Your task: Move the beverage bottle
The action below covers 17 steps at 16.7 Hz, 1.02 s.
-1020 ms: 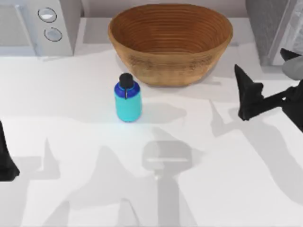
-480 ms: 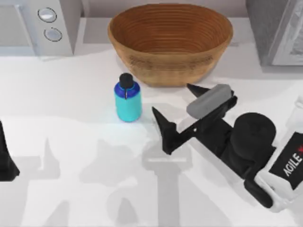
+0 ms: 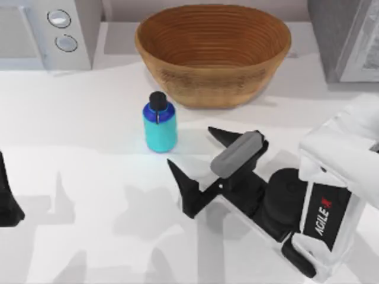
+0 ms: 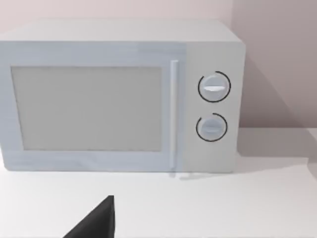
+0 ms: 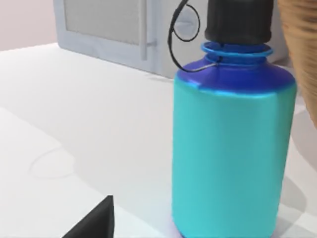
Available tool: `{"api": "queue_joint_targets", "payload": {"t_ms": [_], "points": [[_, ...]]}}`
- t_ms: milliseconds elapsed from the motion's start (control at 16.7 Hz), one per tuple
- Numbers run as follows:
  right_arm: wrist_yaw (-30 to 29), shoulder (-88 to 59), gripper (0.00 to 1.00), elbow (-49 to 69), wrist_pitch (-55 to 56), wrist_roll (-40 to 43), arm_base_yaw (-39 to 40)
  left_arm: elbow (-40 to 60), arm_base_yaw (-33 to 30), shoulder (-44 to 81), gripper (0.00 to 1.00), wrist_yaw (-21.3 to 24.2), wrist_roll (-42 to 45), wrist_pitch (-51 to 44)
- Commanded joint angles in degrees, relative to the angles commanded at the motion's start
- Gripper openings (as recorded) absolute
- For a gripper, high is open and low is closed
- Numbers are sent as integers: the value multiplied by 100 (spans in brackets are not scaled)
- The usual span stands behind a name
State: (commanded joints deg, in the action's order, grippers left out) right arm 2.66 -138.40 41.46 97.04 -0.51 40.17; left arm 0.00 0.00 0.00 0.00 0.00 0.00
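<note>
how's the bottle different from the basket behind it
The beverage bottle is small and stubby; the woven basket is much larger and wide. The bottle is turquoise with a dark blue shoulder, closed by a black cap; the basket is brown and open-topped. Both stand upright on the white table.

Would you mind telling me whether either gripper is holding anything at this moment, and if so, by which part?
Nothing is held. The right gripper is open beside the beverage bottle, apart from it.
</note>
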Motion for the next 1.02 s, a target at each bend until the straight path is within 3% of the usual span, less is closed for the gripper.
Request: {"api": "queue_joint_targets", "payload": {"t_ms": [420,1020], "points": [[-1,-54,100,204,-173,1,-6,0,0,0,100,0,0,0],[-83,-650,100,2548,-1895,8,76,0,0,0,100,0,0,0]]}}
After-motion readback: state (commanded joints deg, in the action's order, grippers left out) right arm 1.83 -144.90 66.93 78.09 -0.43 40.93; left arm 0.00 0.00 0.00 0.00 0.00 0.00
